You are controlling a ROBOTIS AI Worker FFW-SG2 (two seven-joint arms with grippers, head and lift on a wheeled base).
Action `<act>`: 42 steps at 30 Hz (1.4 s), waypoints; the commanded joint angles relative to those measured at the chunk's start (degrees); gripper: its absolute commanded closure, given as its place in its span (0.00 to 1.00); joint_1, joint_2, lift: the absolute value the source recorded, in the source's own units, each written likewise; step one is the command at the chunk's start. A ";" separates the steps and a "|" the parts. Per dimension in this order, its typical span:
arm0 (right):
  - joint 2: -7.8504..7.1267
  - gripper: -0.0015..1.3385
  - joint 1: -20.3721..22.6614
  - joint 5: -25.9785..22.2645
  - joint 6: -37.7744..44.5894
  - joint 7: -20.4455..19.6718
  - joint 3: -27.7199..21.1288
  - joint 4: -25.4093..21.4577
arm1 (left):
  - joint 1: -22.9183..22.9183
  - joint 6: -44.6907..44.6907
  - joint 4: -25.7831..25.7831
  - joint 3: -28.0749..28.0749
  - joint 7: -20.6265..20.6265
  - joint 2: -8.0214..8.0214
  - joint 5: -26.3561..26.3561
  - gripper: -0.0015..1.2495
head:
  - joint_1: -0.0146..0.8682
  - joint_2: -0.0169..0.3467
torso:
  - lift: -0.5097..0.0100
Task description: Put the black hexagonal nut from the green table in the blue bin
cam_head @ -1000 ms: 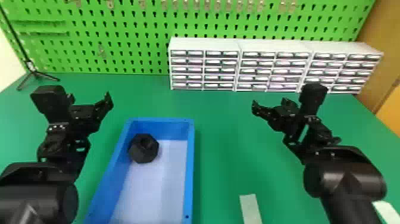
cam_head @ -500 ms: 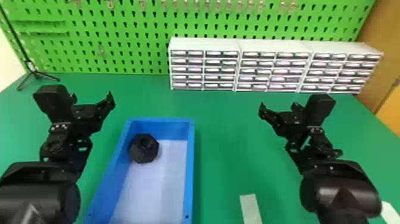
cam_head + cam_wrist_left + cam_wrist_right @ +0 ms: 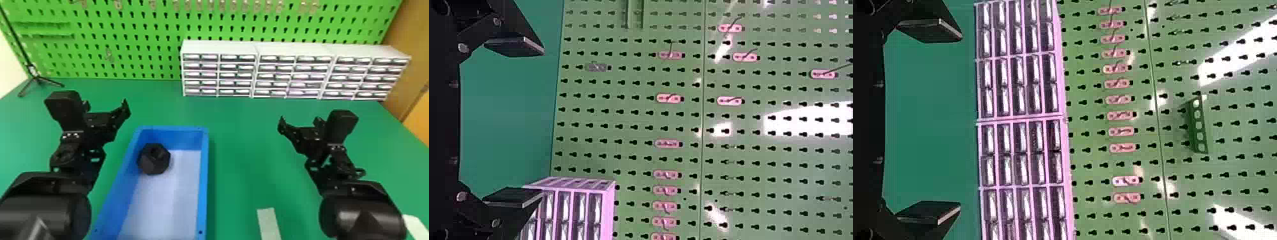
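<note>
The black hexagonal nut (image 3: 154, 159) lies inside the blue bin (image 3: 205, 178), at its back left corner on the pale floor. Left of the bin, above the green table (image 3: 242, 143), is my left gripper (image 3: 107, 107). In the left wrist view that left gripper (image 3: 516, 122) is open, its two fingers wide apart with nothing between them. Well to the right of the bin stands my right gripper (image 3: 300, 124). The right wrist view has the right gripper (image 3: 933, 120) spread open and holding nothing.
White drawer cabinets (image 3: 220, 73) line the table's back edge before a green pegboard (image 3: 134, 38). A black tripod (image 3: 36, 78) stands at the back left. A pale strip (image 3: 268, 223) lies near the front, right of the bin.
My right arm has shifted slightly, its gripper moving a little to the right and lower in the head view. The left arm has moved slightly to the right. The nut and bin stay put.
</note>
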 commanded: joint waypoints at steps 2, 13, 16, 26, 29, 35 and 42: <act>0.00 0.09 0.09 0.01 -0.06 -0.02 0.03 -0.02 | -0.01 0.30 0.00 -0.21 -0.07 0.00 -0.05 0.21 | 0.79 0.12 | 0.80; -0.35 0.09 -0.09 0.27 0.73 -0.02 -0.06 -0.55 | 0.43 1.01 0.00 -0.21 -0.07 0.00 -0.57 0.21 | 0.79 0.12 | 0.80; -0.35 0.09 -0.18 0.27 1.08 -0.02 -0.14 -0.90 | 0.52 1.10 0.00 -0.21 -0.07 0.00 -0.57 0.21 | 0.79 0.12 | 0.80; -0.53 0.08 -0.09 0.71 1.96 -0.02 0.12 -1.34 | 0.87 1.18 0.00 -0.12 -0.07 0.00 -0.31 0.21 | 0.79 0.12 | 0.80; -0.53 0.08 -0.09 0.89 2.31 -0.02 0.21 -1.78 | 1.05 1.18 0.00 -0.12 -0.07 0.00 -0.31 0.21 | 0.79 0.12 | 0.80; -0.61 0.08 0.00 1.06 2.75 -0.02 0.21 -1.96 | 1.14 1.18 0.00 0.06 -0.07 0.00 -0.31 0.21 | 0.79 0.12 | 0.80; -0.61 0.09 0.18 1.06 3.36 -0.02 0.47 -2.13 | 1.22 1.18 0.00 0.14 -0.07 0.00 -0.31 0.21 | 0.79 0.12 | 0.80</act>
